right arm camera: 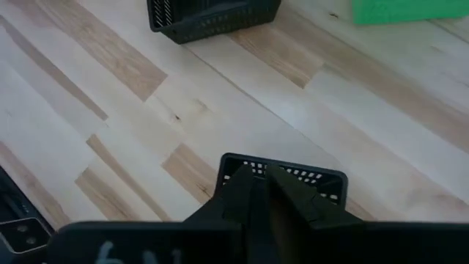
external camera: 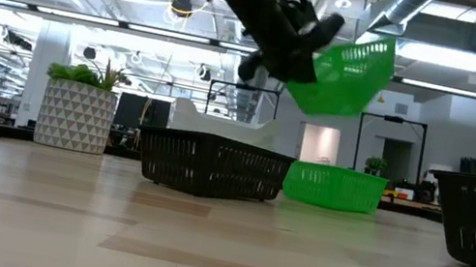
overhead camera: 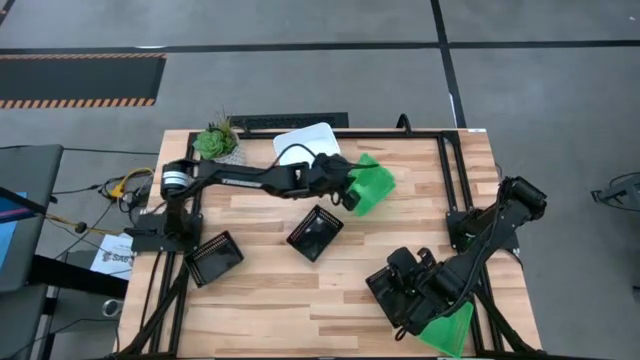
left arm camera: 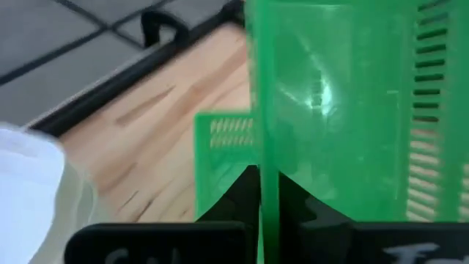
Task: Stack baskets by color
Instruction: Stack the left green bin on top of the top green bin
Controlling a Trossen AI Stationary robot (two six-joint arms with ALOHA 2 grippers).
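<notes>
Green basket (overhead camera: 372, 186) hangs clamped in left claw (overhead camera: 350, 190); right claw (overhead camera: 400, 290) hovers above black basket (right arm camera: 282, 176).

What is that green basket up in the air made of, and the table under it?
The bright green mesh-walled basket looks like plastic: glossy, see-through floor, moulded slots in its walls. The pale table looks like wood: jointed planks with grain streaks and a smooth matte finish, though it may be a laminate.

A green mesh basket (overhead camera: 372, 186) hangs tilted above another green one at twelve o'clock; black baskets (overhead camera: 315, 233) sit centre, white (overhead camera: 305, 143) behind.
</notes>
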